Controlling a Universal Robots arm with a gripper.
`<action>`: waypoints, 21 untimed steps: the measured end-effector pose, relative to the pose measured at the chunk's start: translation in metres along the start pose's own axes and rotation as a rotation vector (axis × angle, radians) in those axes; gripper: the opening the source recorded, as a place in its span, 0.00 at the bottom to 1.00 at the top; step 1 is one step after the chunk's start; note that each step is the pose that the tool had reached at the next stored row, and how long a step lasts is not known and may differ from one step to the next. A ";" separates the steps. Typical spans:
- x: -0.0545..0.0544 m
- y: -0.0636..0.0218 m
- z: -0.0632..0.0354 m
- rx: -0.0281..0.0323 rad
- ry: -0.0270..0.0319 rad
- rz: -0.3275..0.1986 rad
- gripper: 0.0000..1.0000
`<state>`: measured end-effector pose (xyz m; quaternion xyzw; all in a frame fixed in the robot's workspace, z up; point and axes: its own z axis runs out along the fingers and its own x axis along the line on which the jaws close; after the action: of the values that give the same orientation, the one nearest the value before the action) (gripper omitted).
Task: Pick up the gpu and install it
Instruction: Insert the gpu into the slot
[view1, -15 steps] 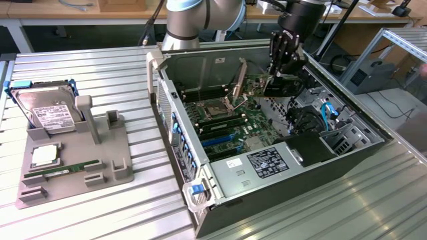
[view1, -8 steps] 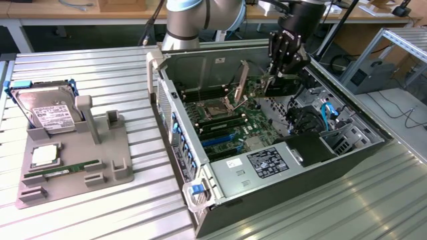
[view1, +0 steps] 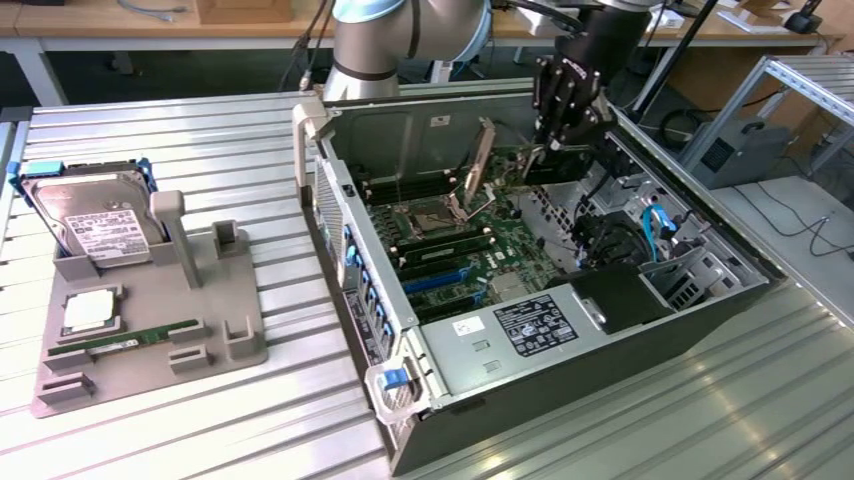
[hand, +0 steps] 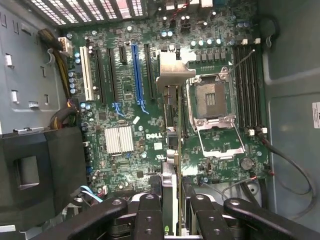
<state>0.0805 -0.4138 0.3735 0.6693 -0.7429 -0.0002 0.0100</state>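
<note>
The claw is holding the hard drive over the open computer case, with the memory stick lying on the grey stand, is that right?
No. The claw holds the gpu, not the hard drive, over the open computer case; the wrist view shows it. The memory stick does lie on the grey stand.

The arm (view1: 400, 30) reaches down, its claw (view1: 561, 148) pointing downward, clamped on the gpu (hand: 178, 125).

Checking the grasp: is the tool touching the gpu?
Touching. The wrist view shows the gpu edge-on between the fingers of the tool, which close against both its faces with no gap.
</note>
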 end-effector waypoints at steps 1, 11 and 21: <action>0.000 0.0000 0.0000 0.0002 0.0002 -0.017 0.27; 0.002 0.0157 0.0029 0.0008 0.0008 -0.058 0.27; 0.005 0.0306 0.0166 0.0008 0.0007 -0.058 0.27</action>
<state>0.0493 -0.4158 0.3574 0.6907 -0.7231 0.0001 0.0100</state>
